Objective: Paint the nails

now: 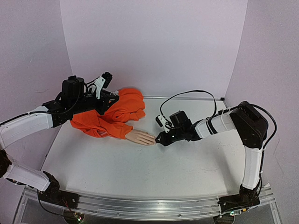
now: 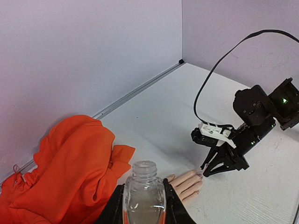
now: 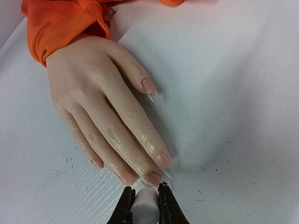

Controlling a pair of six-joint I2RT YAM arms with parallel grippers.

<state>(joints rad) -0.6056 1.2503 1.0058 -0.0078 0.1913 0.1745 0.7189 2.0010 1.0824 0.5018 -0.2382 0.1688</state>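
Risk sits mostly at the fingertips. The right gripper has its jaws closed on a small white cap, presumably the brush handle, poised just beside the nails of the hand, which lies flat on the worktop, poking out of the orange sleeve. The bristles are hidden under the cap, so I cannot tell whether they touch a nail. A stroke slightly off line would smear skin or worktop. The hand looks unfixed, so a firm push could slide it. The left gripper, back beside the sleeve, has its jaws clamped on the bottle, which is uncapped. A tilt of that wrist could spill it onto the fabric.

Only the right wrist view separates the nails and shows a faint gloss along the middle fingers. Whether that is polish, I cannot say. Only the left wrist view shows the bottle and its open neck. The top view alone gives the layout: arms well apart and the hand between them, with the nails too small to judge.
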